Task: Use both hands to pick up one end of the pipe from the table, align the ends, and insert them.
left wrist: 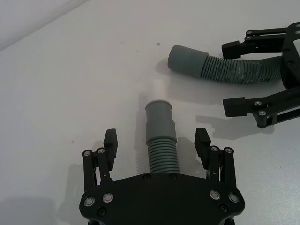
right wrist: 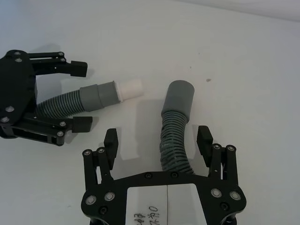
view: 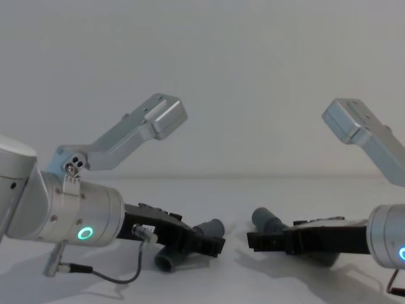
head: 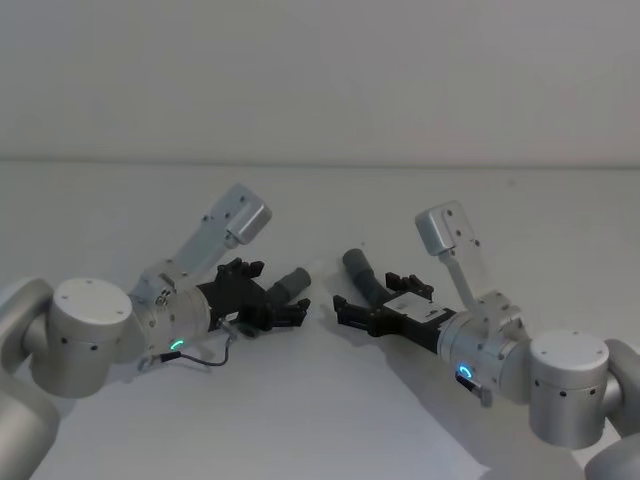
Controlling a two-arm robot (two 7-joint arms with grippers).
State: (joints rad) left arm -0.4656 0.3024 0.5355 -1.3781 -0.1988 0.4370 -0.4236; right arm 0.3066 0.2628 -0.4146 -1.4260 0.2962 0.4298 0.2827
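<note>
White table (head: 330,420) with both hoses lying on it: my left gripper (left wrist: 156,137) straddles the tipped hose (right wrist: 65,105) and my right gripper (right wrist: 157,135) the sleeved hose (left wrist: 234,71), both wide open and gripping nothing, placed mid-rib so the whitish tip (right wrist: 130,89) and wide sleeve (right wrist: 179,96) are clear to mate.

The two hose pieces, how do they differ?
The left hose piece ends in a stepped cuff with a whitish tip; the right hose piece ends in a plain, wider sleeve. The left one looks straighter; the right one curves more. Both are ribbed, straddled by the open left gripper and right gripper.
</note>
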